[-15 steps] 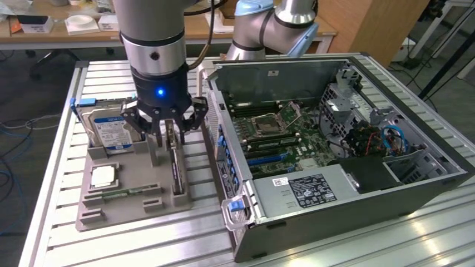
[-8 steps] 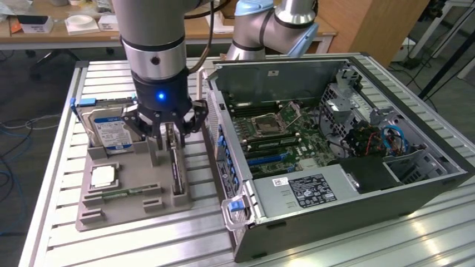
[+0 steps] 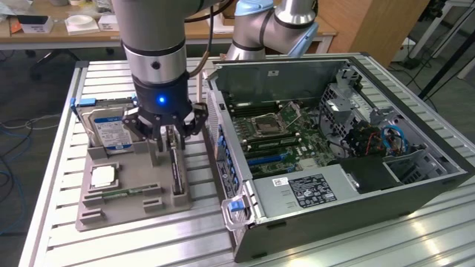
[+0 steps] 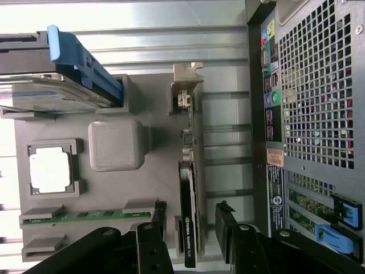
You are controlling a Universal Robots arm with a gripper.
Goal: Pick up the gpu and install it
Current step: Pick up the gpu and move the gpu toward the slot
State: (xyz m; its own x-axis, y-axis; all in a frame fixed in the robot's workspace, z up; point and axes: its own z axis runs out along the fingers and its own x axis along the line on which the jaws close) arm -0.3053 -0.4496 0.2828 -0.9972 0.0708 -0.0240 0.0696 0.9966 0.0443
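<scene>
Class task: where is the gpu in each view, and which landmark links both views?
Exterior view: the gpu stands on edge in the grey tray, below the gripper.
Wrist view: the gpu sits between the tray's square block and the computer case.
Shared landmark: the square processor chip.

The exterior camera is looking down from high over the bench (image 3: 111,245), taking in the grey tray (image 3: 137,169) and open computer case (image 3: 334,228). The wrist camera is facing straight down past the end effector (image 4: 194,234), close, sharing that tray and the case's rear panel (image 4: 319,85).
</scene>
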